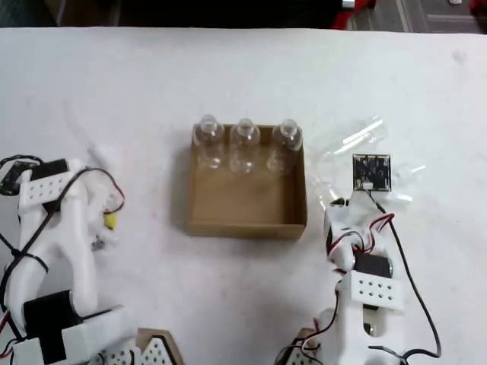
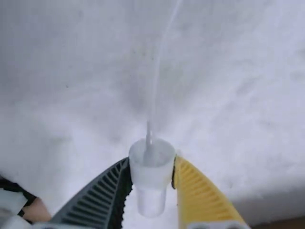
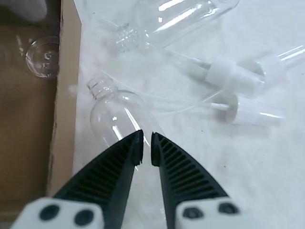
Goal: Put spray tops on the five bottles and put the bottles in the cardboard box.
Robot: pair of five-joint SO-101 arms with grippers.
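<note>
Open brown cardboard box (image 1: 247,228) at mid-table, taken as the reference. Inside it, against the far wall: three clear plastic bottles (image 1: 245,146) upright in a row; capped or not, hard to tell.

Just outside the box wall on the right arm's side, lying on the white table (image 1: 228,76): a clear uncapped bottle (image 3: 112,112), neck open, almost touching the cardboard. Farther from the box, a second clear uncapped bottle (image 3: 176,19), and near it three loose white spray tops (image 3: 233,78) with thin tubes. Over the nearer bottle's body, the right gripper (image 3: 147,140), black jaws pressed almost together, gripping nothing.

Well off the box's opposite side, the left gripper (image 2: 151,164), pinching a white plastic spray top (image 2: 151,176) between one black and one yellow finger, dip tube pointing up.

Judged as the capping step for a fourth bottle: top in hand, bottle not yet held. Next, probably: spread the right jaws, take the nearer bottle by its body, steady it neck-up, then bring the held top across and feed the tube into the neck. Round slick plastic and a whippy tube, so careful alignment likely needed.
</note>
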